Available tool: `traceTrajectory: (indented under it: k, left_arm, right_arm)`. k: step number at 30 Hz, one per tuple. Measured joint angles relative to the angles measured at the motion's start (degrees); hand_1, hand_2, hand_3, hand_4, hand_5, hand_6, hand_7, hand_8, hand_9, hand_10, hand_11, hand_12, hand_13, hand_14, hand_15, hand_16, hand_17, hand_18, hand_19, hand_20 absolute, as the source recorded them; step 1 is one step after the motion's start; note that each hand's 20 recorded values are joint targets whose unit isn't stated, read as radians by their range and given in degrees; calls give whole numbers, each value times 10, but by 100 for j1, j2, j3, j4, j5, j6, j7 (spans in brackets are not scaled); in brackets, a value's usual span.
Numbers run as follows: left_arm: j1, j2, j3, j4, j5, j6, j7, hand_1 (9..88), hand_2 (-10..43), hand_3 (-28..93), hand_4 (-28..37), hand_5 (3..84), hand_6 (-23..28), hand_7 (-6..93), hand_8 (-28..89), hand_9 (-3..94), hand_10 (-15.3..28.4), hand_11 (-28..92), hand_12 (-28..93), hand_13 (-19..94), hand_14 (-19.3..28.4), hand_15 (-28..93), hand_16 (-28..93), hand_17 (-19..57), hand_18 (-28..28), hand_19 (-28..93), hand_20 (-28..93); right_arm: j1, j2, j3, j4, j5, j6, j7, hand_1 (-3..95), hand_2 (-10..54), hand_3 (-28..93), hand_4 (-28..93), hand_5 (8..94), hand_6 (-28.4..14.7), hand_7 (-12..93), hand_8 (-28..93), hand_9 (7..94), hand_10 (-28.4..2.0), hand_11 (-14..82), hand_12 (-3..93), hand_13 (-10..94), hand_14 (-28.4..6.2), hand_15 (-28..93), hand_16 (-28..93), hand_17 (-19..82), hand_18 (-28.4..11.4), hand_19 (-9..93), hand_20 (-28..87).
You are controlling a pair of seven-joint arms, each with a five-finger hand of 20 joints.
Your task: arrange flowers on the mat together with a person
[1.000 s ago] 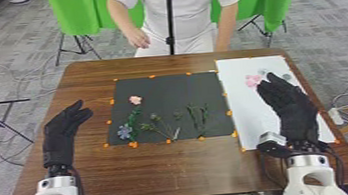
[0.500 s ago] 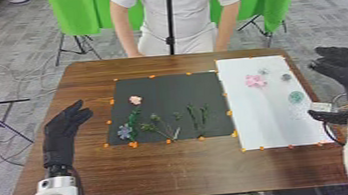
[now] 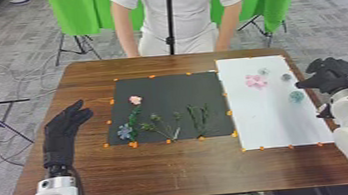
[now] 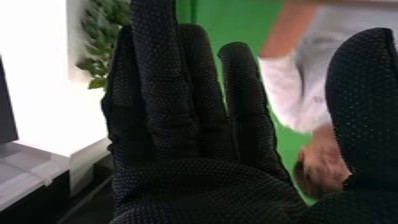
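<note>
Right of the frame, the right hand (image 3: pixel 327 75) has straight, empty fingers beside the white sheet (image 3: pixel 278 122); at left, the left hand (image 3: pixel 64 131) is relaxed and empty. With green stems (image 3: pixel 199 119) on the dark mat (image 3: pixel 165 88), centre, the arranging seems between placements; next probably comes a gentle pinch on the grey flower (image 3: pixel 256 81), upper right.

A wooden table (image 3: pixel 172 173) bears a dark mat (image 3: pixel 163 94) and white sheet (image 3: pixel 254 116).
</note>
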Motion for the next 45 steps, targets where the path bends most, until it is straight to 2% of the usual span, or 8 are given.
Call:
traceTrajectory:
  k: [13,17,20,23,29,34,39,45]
  left_arm:
    - [14,0,0,-12,5,0,-29,236,55,669,-249,527,61,103,-56,525,153,185,135,440,188,171,3,121,125,102,225]
    - [10,0,5,-12,5,0,-39,234,55,669,-250,527,62,102,-56,525,152,185,135,440,188,171,4,121,125,103,225]
    - [9,0,7,-12,5,0,-40,234,56,668,-250,527,62,103,-55,525,152,185,135,441,188,170,3,120,126,103,224]
    - [9,0,7,-12,5,0,-42,234,56,668,-250,528,62,103,-56,524,152,185,135,440,188,170,3,120,126,103,223]
    - [15,0,4,-12,3,2,-44,222,63,663,-259,528,63,102,-56,524,153,185,135,441,187,170,4,119,126,101,222]
    - [11,0,4,-12,-1,1,-42,214,64,666,-270,527,63,101,-55,524,153,184,135,440,188,169,4,119,126,100,222]
    - [9,24,5,-12,-1,-3,-50,207,64,667,-276,526,62,99,-55,524,153,183,135,440,187,168,4,115,130,104,224]
    - [7,48,5,-12,-1,-17,-72,202,65,665,-281,525,62,99,-55,522,153,183,135,439,188,168,5,112,134,108,223]
  right_arm:
    - [384,15,-588,733,487,-83,38,305,-95,689,-211,544,23,125,-87,707,-120,175,204,785,-78,278,287,387,-168,578,429]
    - [511,5,-808,915,446,-104,40,354,-95,698,-216,552,32,135,-89,713,-112,182,204,795,-70,288,293,393,-165,590,430]
    - [552,-15,-897,1003,408,-106,39,436,-95,718,-256,630,55,176,-110,760,-99,197,218,833,-46,327,322,404,-162,632,450]
    - [541,-31,-959,1063,346,53,36,550,-95,615,-258,717,60,187,-9,855,-75,90,359,872,-26,340,398,423,-159,667,465]
    - [471,-34,-1196,1199,269,1142,26,592,-95,603,-249,817,48,187,63,927,-61,86,395,919,-19,394,374,455,-160,708,472]
    - [375,-34,-1164,998,259,1455,75,597,-95,613,-236,840,45,185,73,936,-61,107,391,929,-19,413,370,464,-161,721,469]
    - [434,67,-1146,267,291,1625,131,603,-95,607,-237,839,42,183,76,937,-61,99,398,928,-15,423,375,458,-164,731,473]
    - [1445,217,-1993,-195,788,1980,-136,605,-95,606,-232,840,43,182,78,937,-61,98,398,924,-15,438,382,450,-169,744,481]
